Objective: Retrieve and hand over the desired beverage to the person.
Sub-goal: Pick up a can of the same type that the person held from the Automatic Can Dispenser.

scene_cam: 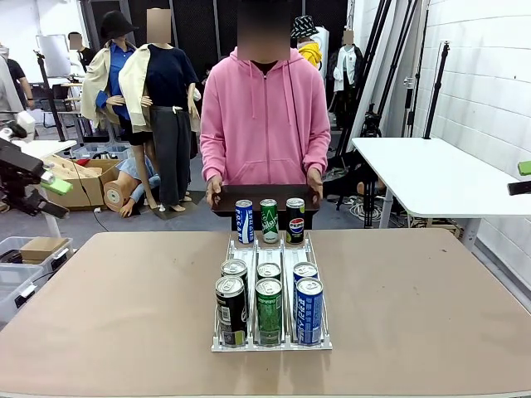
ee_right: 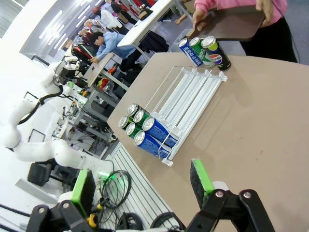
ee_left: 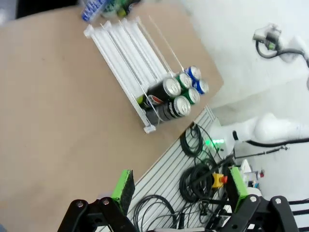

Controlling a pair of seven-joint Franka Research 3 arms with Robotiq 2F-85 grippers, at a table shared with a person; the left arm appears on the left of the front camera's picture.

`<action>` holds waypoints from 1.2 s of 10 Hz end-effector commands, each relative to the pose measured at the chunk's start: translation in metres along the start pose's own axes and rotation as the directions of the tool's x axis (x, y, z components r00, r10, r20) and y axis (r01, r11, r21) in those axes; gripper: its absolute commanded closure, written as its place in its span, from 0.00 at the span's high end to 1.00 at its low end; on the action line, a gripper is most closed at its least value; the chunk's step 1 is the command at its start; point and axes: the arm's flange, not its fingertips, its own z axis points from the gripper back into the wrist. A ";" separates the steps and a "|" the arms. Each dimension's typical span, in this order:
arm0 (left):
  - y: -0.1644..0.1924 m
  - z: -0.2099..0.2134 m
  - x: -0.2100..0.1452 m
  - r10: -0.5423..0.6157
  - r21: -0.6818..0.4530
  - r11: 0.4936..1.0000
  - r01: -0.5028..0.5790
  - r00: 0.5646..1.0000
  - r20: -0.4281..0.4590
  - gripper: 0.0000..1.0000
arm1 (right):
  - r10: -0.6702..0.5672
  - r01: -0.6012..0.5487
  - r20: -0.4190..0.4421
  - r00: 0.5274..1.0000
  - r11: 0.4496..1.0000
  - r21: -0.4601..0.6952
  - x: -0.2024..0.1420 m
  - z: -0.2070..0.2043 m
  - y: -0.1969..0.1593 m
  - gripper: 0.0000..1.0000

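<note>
I see my left fingers (ee_left: 124, 187) and right fingers (ee_right: 200, 176) spread wide, holding nothing; the person (scene_cam: 264, 108) holds a dark tray (scene_cam: 265, 191) behind the can rack (scene_cam: 270, 345) on the surface (scene_cam: 116, 307).

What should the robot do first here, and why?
Probably swing one arm over the near end of the rack, above the six cans there. Both the left gripper and right gripper hang open and empty, away from the rack, while the person waits with a tray. Which drink is wanted, I cannot tell.
</note>
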 end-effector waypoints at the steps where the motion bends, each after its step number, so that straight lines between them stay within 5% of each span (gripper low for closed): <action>1: -0.025 -0.023 -0.004 -0.038 0.051 0.998 0.041 0.998 -0.054 1.00 | 0.012 -0.012 0.004 1.000 1.000 0.010 0.000 0.001 -0.001 1.00; 6: -0.091 -0.089 0.025 -0.078 0.200 0.971 0.129 0.966 -0.246 1.00 | 0.012 -0.012 0.004 1.000 1.000 0.010 0.000 0.001 -0.001 1.00; 12: -0.147 -0.193 0.023 -0.083 0.422 0.875 0.236 0.933 -0.350 1.00 | 0.012 -0.012 0.004 1.000 1.000 0.010 0.000 0.001 -0.001 1.00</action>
